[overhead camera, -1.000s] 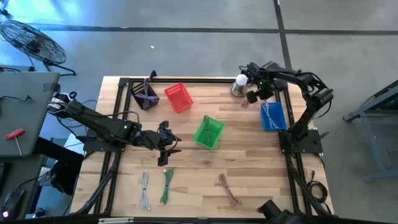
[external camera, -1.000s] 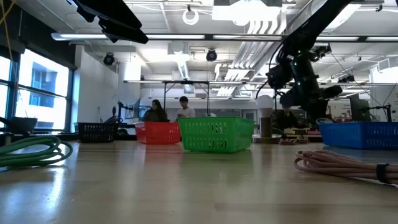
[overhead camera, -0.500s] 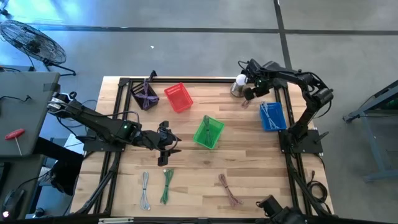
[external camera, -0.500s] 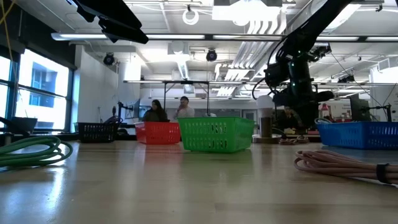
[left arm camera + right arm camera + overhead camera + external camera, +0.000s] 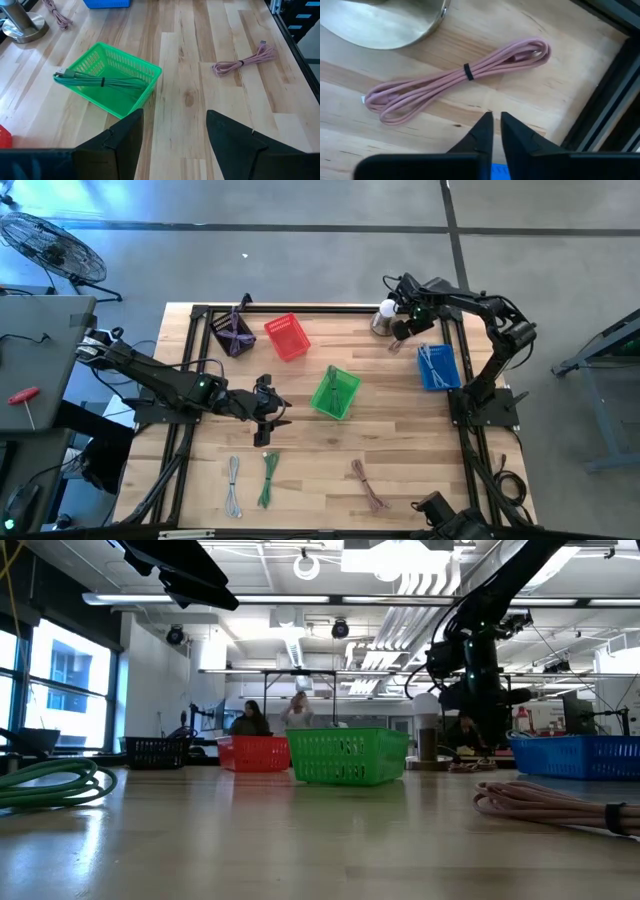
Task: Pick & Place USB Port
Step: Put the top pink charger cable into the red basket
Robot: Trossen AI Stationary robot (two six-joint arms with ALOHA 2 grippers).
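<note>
Right claw [image 5: 493, 127] nearly clenched, empty — poised over pink cable [image 5: 455, 77] to grab; left claw [image 5: 172, 137] released, idle mid-counter [image 5: 400, 430].

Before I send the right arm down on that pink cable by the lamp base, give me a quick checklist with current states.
1. Right gripper over the pink cable: ok, it hangs just off the bundle's middle.
2. Right gripper open enough to take the cable: not ok, only a narrow gap between the fingers.
3. Cable free of clutter: ok, it lies flat beside the lamp base, tied with a black band.
4. Frame rail clearance: cannot tell, it runs close to one cable end.
5. Left gripper out of the way: ok, open and empty near the green basket.
</note>
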